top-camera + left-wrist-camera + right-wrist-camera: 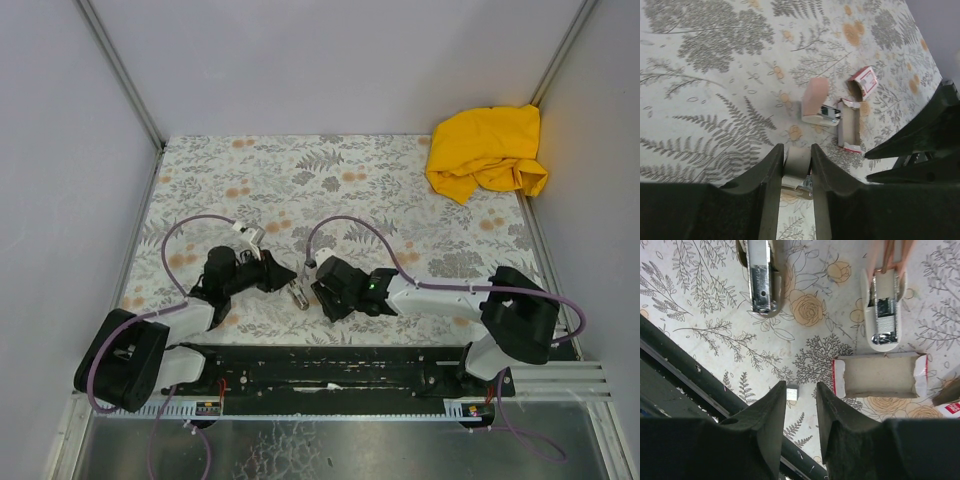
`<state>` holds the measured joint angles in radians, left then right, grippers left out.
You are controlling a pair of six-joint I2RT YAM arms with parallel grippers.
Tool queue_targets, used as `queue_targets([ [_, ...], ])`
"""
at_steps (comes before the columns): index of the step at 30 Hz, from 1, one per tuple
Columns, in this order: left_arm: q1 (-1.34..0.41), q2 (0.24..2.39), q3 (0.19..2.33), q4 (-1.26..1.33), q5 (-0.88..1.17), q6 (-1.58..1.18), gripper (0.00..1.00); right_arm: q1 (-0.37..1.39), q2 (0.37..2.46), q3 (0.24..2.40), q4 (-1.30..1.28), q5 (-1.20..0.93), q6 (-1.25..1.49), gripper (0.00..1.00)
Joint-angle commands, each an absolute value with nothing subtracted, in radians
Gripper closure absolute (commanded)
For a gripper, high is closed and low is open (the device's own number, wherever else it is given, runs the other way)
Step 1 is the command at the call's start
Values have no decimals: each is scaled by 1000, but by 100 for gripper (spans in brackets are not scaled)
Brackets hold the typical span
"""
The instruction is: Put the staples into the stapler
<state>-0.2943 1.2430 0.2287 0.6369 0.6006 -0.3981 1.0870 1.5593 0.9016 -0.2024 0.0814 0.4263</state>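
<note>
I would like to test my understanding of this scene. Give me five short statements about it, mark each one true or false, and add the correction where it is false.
1. A yellow cloth lies in the far right corner of the table. True.
2. The cardboard tray beside the stapler is full of staples. False: the tray looks empty.
3. The right gripper has its jaws apart, with a small silvery block of staples between them. True.
4. The stapler is closed. False: its pink top stands raised and the metal channel shows.
5. The left gripper holds the white-and-red box. False: a cream piece sits between its fingers, and the box lies on the table.
</note>
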Motion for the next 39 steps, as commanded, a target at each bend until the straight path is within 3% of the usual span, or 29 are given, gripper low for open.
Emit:
queue_targets([
  [1, -358, 1186, 192, 746, 528, -387, 96, 1128, 1601, 920, -216, 147, 448, 61],
  [24, -396, 1110, 147, 759, 451, -382, 100, 1199, 1677, 978, -255, 186, 468, 62],
  [39, -402, 1102, 149, 747, 441, -376, 100, 1224, 1716, 990, -298, 242, 481, 73],
])
